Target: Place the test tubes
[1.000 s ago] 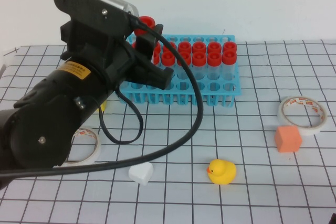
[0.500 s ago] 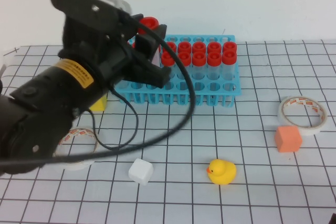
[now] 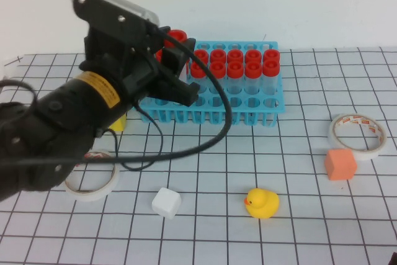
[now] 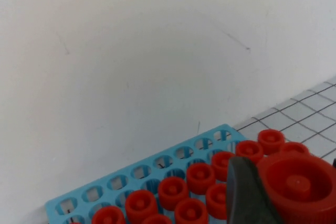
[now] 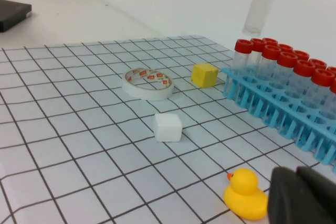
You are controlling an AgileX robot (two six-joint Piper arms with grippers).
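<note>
Your left gripper (image 3: 175,60), clamped on the test tube (image 3: 177,34), has dipped slightly and edged rackward over the last second. The tube now hangs above the left end of the blue rack (image 3: 248,100) (front holes look free), so insertion seems close. Your right gripper (image 5: 302,195) sits closed, low right.

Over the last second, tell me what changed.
The left gripper, shut on a red-capped test tube, eased it lower over the blue rack; its arm swung left, uncovering more of the white tape roll. Right gripper stayed shut, parked at the near right; rack and duck unmoved.
</note>
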